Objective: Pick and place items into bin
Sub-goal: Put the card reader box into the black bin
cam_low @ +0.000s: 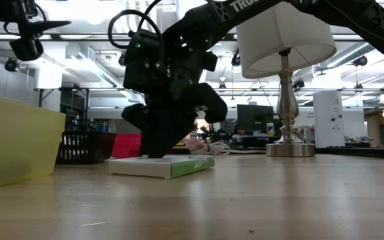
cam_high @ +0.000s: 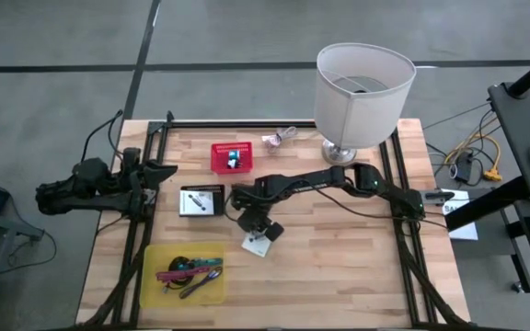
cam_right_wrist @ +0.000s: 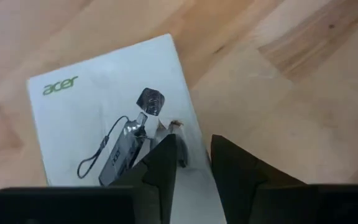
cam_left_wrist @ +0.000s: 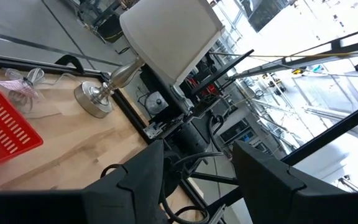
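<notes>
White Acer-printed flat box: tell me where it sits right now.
In the high view the white Acer-printed flat box lies flat on the wooden table, near its middle, under the right gripper, right of the yellow bin.

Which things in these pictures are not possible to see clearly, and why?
- White box: high view, the right gripper covers its top; low view shows only an edge.
- Yellow bin: low view, cut off by the frame; contents hidden.
- Red basket: contents too small in high view; cropped in left wrist view.

Right claw (cam_right_wrist: 191, 158) low at mid-table, fingers slightly parted, left claw (cam_left_wrist: 194, 171) raised, open
</notes>
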